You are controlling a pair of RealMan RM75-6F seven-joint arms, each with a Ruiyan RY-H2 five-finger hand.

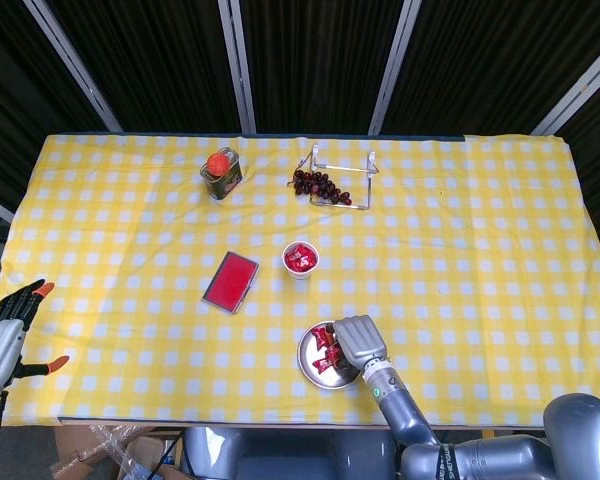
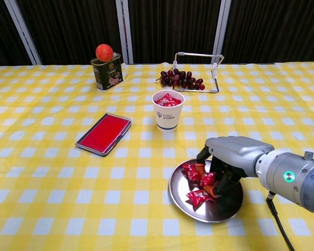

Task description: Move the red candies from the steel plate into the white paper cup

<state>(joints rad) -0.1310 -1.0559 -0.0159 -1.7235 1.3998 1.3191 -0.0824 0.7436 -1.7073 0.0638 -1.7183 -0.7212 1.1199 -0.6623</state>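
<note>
The steel plate (image 1: pixel 305 366) (image 2: pixel 220 207) lies near the table's front edge, with several red candies (image 2: pixel 198 197) (image 1: pixel 325 342) in it. My right hand (image 1: pixel 358 340) (image 2: pixel 233 154) reaches down into the plate from its right side. Its fingers curl around a red candy (image 2: pixel 206 179) in the pile and pinch it against the thumb. The white paper cup (image 1: pixel 300 258) (image 2: pixel 168 116) stands upright beyond the plate and holds red candies. My left hand (image 1: pixel 7 334) hangs off the table's left front corner, fingers apart and holding nothing.
A flat red case (image 1: pixel 230 282) (image 2: pixel 103 134) lies left of the cup. At the back stand a green tin with an orange ball on top (image 1: pixel 221 172) (image 2: pixel 107 70) and a wire rack with dark grapes (image 1: pixel 325 187) (image 2: pixel 180 79).
</note>
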